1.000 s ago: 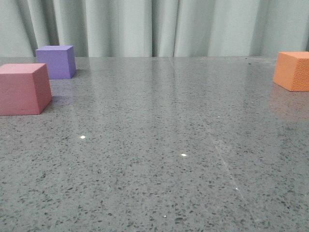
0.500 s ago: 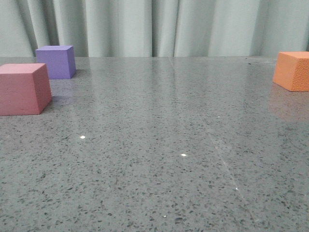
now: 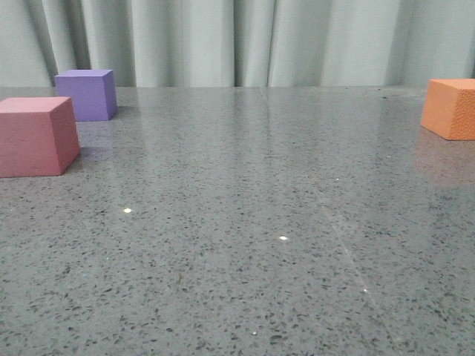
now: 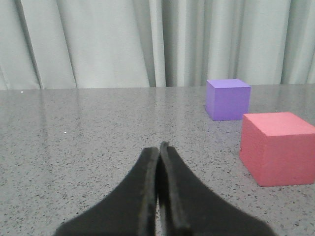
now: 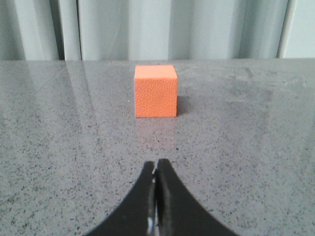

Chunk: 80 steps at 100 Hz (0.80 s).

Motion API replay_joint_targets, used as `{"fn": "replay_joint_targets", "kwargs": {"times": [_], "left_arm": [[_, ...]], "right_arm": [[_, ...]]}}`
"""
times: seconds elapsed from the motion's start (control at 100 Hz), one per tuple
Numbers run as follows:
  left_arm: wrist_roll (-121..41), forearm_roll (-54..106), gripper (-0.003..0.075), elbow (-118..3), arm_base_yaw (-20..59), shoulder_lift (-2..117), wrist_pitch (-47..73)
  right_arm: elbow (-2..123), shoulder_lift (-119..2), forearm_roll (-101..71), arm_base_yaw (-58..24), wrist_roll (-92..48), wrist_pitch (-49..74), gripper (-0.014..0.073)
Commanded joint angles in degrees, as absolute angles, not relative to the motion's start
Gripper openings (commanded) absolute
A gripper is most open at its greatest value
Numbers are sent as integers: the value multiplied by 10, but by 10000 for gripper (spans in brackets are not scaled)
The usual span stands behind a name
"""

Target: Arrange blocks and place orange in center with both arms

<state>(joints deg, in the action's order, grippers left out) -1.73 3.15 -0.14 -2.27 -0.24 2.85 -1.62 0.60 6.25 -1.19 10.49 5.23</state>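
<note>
Right wrist view: pebbled orange cube (image 5: 155, 91) sits upright.

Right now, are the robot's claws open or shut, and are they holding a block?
Left claw: shut, holding nothing.
Right claw: shut, holding nothing; the orange block sits ahead, untouched.

From my seat I see a grey, dark-speckled stone counter (image 3: 245, 222), polished enough to throw back a soft sheen and a few small bright pinpoints of light. Behind its far edge hangs a pale grey-green curtain (image 3: 223, 41) in long vertical folds, filling the whole backdrop in every view. The lighting is even and diffuse, with only faint shadows on the counter.
</note>
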Motion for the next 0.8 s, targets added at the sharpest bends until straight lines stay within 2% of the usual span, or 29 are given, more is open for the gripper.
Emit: {"fn": "replay_joint_targets", "kwargs": {"times": [0.0,0.31,0.51,0.79], "left_arm": [[-14,38,-20,-19,-24,-19,-18],[-14,39,-20,-167,-24,43,41],[-14,39,-20,-289,-23,144,152],[-14,36,-19,-392,-23,287,179]], "right_arm": [[6,20,69,-12,101,0,-120],[147,-42,69,-12,101,159,-120],[264,-131,67,-12,101,252,-120],[388,-255,67,-12,101,316,-120]]}}
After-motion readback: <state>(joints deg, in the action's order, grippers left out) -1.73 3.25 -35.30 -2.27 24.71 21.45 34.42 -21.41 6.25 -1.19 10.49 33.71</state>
